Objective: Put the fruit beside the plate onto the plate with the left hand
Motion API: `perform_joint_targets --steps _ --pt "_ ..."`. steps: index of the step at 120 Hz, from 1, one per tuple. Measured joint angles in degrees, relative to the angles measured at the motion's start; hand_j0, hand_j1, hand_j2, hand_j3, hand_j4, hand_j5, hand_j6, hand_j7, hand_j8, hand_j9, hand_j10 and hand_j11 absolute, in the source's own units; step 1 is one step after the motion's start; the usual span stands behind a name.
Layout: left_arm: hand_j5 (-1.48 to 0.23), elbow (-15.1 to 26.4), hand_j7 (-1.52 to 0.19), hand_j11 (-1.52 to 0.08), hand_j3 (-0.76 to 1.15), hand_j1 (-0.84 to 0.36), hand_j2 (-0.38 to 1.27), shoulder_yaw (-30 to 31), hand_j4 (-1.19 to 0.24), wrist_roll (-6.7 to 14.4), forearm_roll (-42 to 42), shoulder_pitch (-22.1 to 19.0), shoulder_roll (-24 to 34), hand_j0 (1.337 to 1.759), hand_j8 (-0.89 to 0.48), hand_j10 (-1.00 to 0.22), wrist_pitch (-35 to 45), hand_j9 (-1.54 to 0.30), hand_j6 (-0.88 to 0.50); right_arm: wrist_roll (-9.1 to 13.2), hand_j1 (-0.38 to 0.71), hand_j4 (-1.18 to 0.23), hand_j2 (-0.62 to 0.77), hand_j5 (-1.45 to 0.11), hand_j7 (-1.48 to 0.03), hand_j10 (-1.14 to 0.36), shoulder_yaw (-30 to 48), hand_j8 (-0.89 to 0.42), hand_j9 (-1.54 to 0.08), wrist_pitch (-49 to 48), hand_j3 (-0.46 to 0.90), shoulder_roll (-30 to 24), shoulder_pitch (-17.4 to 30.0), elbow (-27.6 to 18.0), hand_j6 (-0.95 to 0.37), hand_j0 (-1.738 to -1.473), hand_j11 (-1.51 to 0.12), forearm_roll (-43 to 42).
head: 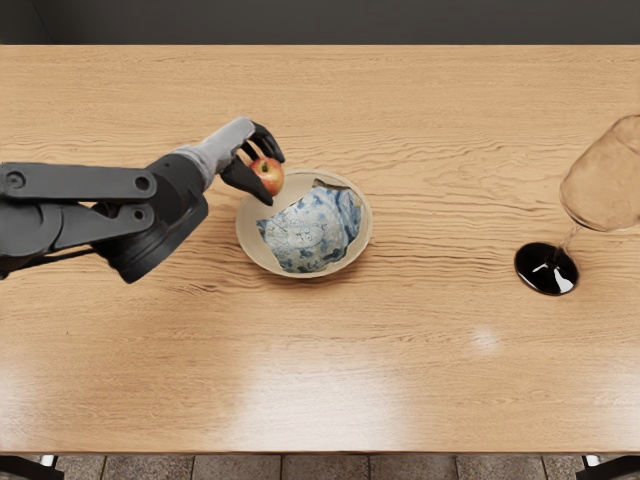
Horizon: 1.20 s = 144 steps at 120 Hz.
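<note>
The left hand [252, 165] is gripping the apple [267, 175] in its fingers and holding it at the plate's [352, 243] left rim, so the pickup looks done and only the setting down remains.

No words, labels, brands, numbers or signs can be read anywhere in the head view. The plate [248, 236] carries a blue and white painted pattern in its middle, but no letters or figures can be made out in it.
</note>
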<state>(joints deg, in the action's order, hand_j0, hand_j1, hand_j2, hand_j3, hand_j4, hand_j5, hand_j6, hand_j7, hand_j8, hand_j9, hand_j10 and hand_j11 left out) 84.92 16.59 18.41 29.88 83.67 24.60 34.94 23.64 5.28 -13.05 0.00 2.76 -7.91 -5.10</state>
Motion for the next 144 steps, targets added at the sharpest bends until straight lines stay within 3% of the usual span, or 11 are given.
perform_joint_targets --steps 12,31,38,55,61,72,95,124,144 --pt "-0.92 0.0 -0.90 -0.88 0.00 -0.37 0.56 -0.1 -0.65 -0.1 0.1 -0.3 -0.8 1.657 -0.42 -0.67 0.0 -0.88 -0.40 0.0 -0.35 0.00 0.00 0.00 0.00 0.00 0.0 0.00 0.00 0.0 0.00 0.0 0.0 0.0 0.00 -1.658 0.00 0.0" --pt "-0.90 0.0 -0.90 -0.89 0.00 -0.32 0.40 -0.2 -0.66 -0.2 1.0 -2.9 -1.5 1.656 -0.42 -0.67 0.0 -0.89 -0.40 0.0 -0.35 0.00 0.00 0.00 0.00 0.00 0.0 0.00 0.00 0.0 0.00 0.0 0.0 0.0 0.00 -1.658 0.00 0.0" --pt "-0.91 0.0 -0.90 -0.88 0.00 -0.32 0.46 -0.7 -0.66 -0.2 1.3 -4.2 -1.5 1.657 -0.43 -0.67 0.0 -0.88 -0.41 0.0 -0.35 0.00 0.00 0.00 0.00 0.00 0.0 0.00 0.00 0.0 0.00 0.0 0.0 0.0 0.00 -1.658 0.00 0.0" --pt "-0.89 -0.2 -0.89 -0.88 0.00 -0.29 0.36 -1.2 -0.66 -0.2 1.9 -4.8 -1.8 1.656 -0.43 -0.66 0.0 -0.88 -0.41 0.0 -0.35 0.00 0.00 0.00 0.00 0.00 0.0 0.00 0.00 0.0 0.00 0.0 0.0 0.0 0.00 -1.658 0.00 0.0" --pt "-0.82 -0.2 -0.81 -0.80 0.00 -0.26 0.32 -1.3 -0.60 -0.4 2.0 -4.8 -1.9 1.657 -0.42 -0.61 0.0 -0.80 -0.41 0.0 -0.35 0.00 0.00 0.00 0.00 0.00 0.0 0.00 0.00 0.0 0.00 0.0 0.0 0.0 0.00 -1.658 0.00 0.0" --pt "-0.55 -0.4 -0.54 -0.54 0.00 -0.06 0.21 -1.7 -0.41 -0.6 1.9 -4.5 -1.8 1.657 -0.29 -0.41 0.1 -0.54 -0.28 0.0 -0.35 0.00 0.00 0.00 0.00 0.00 0.0 0.00 0.00 0.0 0.00 0.0 0.0 0.0 0.00 -1.658 0.00 0.0" --pt "-0.23 1.3 -0.22 -0.22 0.00 0.18 0.08 -2.8 -0.17 -0.5 1.4 2.5 7.1 1.658 -0.12 -0.17 0.1 -0.22 -0.12 0.0 -0.35 0.00 0.00 0.00 0.00 0.00 0.0 0.00 0.00 0.0 0.00 0.0 0.0 0.0 0.00 -1.658 0.00 0.0" --pt "-0.07 3.7 -0.07 -0.07 0.00 0.30 0.03 -4.7 -0.05 -0.3 -0.8 2.8 23.1 1.658 -0.04 -0.05 -15.1 -0.07 -0.04 0.0 -0.35 0.00 0.00 0.00 0.00 0.00 0.0 0.00 0.00 0.0 0.00 0.0 0.0 0.0 0.00 -1.658 0.00 0.0" --pt "-0.03 4.0 -0.03 -0.03 0.00 0.33 0.01 -5.4 -0.03 -0.7 -0.9 2.6 25.9 1.658 -0.02 -0.03 -26.1 -0.03 -0.02 0.0 -0.35 0.00 0.00 0.00 0.00 0.00 0.0 0.00 0.00 0.0 0.00 0.0 0.0 0.0 0.00 -1.658 0.00 0.0"
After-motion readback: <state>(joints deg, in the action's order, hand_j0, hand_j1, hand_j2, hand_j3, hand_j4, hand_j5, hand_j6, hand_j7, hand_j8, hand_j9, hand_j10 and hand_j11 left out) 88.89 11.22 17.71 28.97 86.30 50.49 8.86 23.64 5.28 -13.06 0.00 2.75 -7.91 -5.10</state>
